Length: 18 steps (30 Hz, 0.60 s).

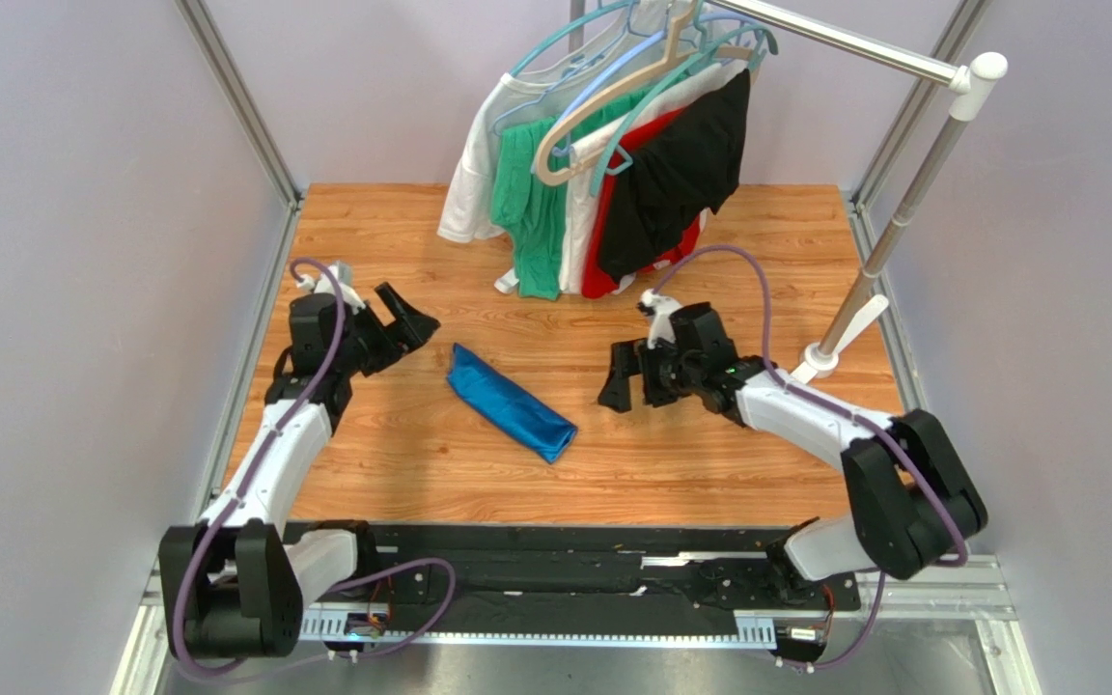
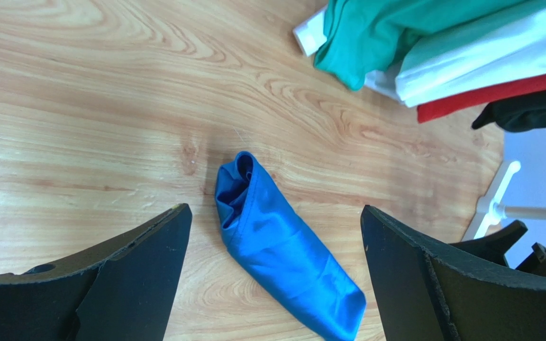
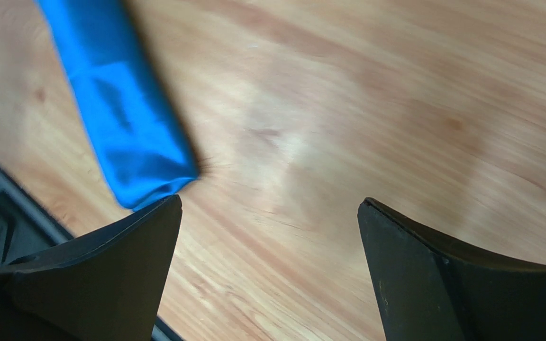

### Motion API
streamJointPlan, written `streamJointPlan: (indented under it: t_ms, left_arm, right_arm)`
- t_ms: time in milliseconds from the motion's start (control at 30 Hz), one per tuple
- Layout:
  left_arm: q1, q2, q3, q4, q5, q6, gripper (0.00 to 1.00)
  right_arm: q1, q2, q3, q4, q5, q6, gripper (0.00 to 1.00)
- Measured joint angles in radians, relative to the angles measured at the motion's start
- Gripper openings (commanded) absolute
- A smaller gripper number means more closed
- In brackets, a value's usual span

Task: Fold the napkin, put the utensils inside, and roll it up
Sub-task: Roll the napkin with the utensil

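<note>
Left pincer (image 1: 405, 319) wide, near napkin (image 1: 508, 401)

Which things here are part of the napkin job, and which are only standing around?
For the job:
- napkin, rolled up, lying on the table
- left gripper, open
- right gripper, open
No utensils show.

Not for the job:
- garments on hangers
- rack
</note>
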Motion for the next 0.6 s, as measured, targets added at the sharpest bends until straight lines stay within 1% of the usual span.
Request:
streamJointPlan:
  t_ms: [100, 200, 300, 467, 600]
  left_arm:
    - [0.044, -0.065, 0.001, -0.042, 0.025, 0.001, 0.98]
    - [0.113, -0.129, 0.014, -0.099, 0.077, 0.010, 0.98]
    - [0.168, -0.175, 0.079, -0.194, 0.109, 0.049, 0.98]
    - [0.176, -0.211, 0.221, -0.318, 0.169, 0.194, 0.98]
    - [0.176, -0.263, 0.252, -0.386, 0.219, 0.311, 0.99]
  right_arm:
    - [-0.070, -0.098, -0.066, 0.008, 0.074, 0.024, 1.00]
    - [-0.137, -0.247, -0.129, 0.010, 0.155, 0.042, 1.00]
    - [-0.177, -0.394, -0.160, -0.005, 0.243, 0.045, 1.00]
    - [-0.187, -0.603, -0.166, -0.037, 0.387, 0.035, 1.00]
    - [-0.187, -0.676, -0.189, -0.049, 0.458, 0.016, 1.00]
